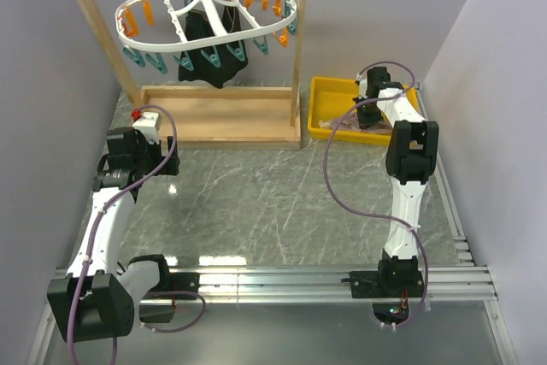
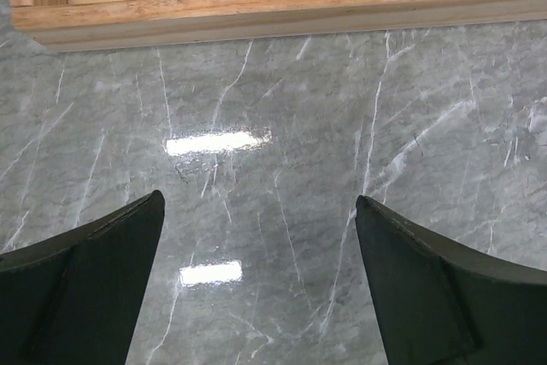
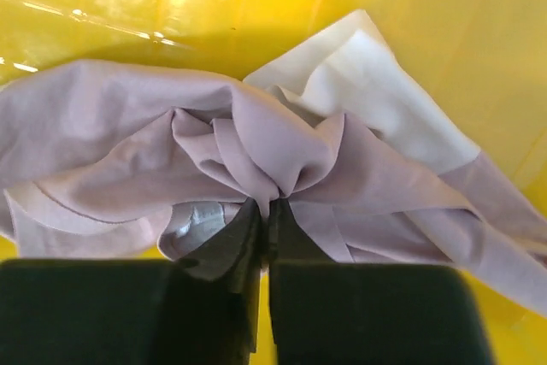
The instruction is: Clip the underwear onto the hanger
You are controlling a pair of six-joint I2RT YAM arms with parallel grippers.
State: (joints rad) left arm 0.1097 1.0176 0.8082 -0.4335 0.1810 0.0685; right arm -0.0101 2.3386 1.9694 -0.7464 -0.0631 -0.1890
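The wooden rack point(image 1: 218, 121) stands at the far side of the counter point(image 1: 256, 203) and serves as the reference for all positions below.

The hanger point(image 1: 205, 10) hangs by its hook from the top bar of the rack, inside the frame. Orange and teal clothespins dangle around its rim. A black garment point(image 1: 209, 53) hangs below the ring, clipped to pins behind its near rim.

The yellow tray point(image 1: 316, 104) sits on the counter just to the right of the rack's right post. The underwear point(image 3: 282, 151) lies crumpled on the tray floor, with its lighter waistband section turned up toward the far side.

The right gripper point(image 3: 267, 211) reaches down into the tray. Its jaws are pressed together on a gathered fold at the middle of the underwear, and the fabric puckers around the pinch point. The rest of the garment lies on the tray floor.

The left gripper point(image 2: 259, 207) hovers over bare counter just in front of the left end of the rack's base board. Its jaws are spread wide and hold nothing.
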